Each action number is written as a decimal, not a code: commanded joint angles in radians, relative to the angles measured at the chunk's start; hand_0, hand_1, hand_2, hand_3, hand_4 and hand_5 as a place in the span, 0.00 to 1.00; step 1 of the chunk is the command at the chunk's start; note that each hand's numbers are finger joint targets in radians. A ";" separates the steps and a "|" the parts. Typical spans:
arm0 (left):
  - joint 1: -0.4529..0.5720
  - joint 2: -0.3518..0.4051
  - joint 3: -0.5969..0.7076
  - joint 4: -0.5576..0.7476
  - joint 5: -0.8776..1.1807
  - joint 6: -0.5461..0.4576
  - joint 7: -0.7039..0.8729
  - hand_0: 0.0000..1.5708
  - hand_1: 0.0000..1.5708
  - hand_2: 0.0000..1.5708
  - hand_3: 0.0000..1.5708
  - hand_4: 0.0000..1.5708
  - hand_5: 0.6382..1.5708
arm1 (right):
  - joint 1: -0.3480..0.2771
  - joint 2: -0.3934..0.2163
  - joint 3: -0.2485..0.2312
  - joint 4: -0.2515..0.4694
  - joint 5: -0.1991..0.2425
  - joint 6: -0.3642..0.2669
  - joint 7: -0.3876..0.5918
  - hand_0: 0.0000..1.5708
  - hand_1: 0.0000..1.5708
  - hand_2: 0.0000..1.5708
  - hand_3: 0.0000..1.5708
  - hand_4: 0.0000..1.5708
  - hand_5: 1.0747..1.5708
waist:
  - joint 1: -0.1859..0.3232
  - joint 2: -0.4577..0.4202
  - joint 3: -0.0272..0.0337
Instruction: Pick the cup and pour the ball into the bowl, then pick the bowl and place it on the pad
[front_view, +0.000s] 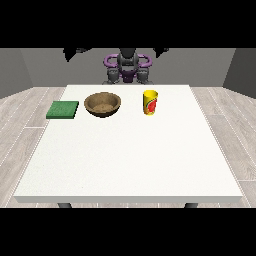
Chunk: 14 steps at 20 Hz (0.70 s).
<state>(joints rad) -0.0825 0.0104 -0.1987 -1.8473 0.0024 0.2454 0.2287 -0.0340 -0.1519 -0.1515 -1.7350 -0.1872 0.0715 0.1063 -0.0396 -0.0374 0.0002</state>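
Nothing is being held yet: the cup is standing upright near the table's far edge, right of centre, and neither hand is reaching it. The hands are hanging close to the robot's body beyond the far edge, the hand at the view's left and the hand at the view's right, and whether their fingers are apart or together I cannot tell. The bowl is sitting just left of the cup, apart from it, and the pad is lying flat beside the table's left edge. The ball is not showing (presumably down inside the cup). So the first step, I judge, is only beginning: the nearer hand is needing to come out over the far edge, close around the cup's side and keep it upright before tipping it above the bowl.
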 joint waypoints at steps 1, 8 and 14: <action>-0.121 -0.010 0.055 0.118 -0.024 0.008 -0.127 0.00 0.00 0.00 0.00 0.00 0.93 | -0.086 0.031 0.030 -0.003 0.036 -0.030 -0.050 0.00 0.00 0.00 0.00 0.20 0.99 | -0.026 0.124 -0.0004; -0.200 0.081 0.191 0.273 0.016 -0.084 -0.241 0.00 0.00 0.00 0.00 0.00 0.90 | -0.101 -0.029 -0.049 0.132 -0.004 0.050 -0.151 0.00 0.00 0.00 0.00 0.11 1.00 | -0.018 0.154 -0.0002; -0.212 0.017 0.207 0.506 -0.001 -0.065 -0.488 0.00 0.00 0.00 0.00 0.00 0.89 | -0.150 0.003 -0.022 0.169 0.038 0.010 -0.195 0.00 0.00 0.00 0.00 0.12 1.00 | -0.029 0.198 -0.0004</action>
<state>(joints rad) -0.2816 0.0560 -0.0084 -1.4824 0.0126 0.1729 -0.1467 -0.1741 -0.1714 -0.1961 -1.5820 -0.1659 0.0983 -0.0880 -0.0584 0.1730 -0.0002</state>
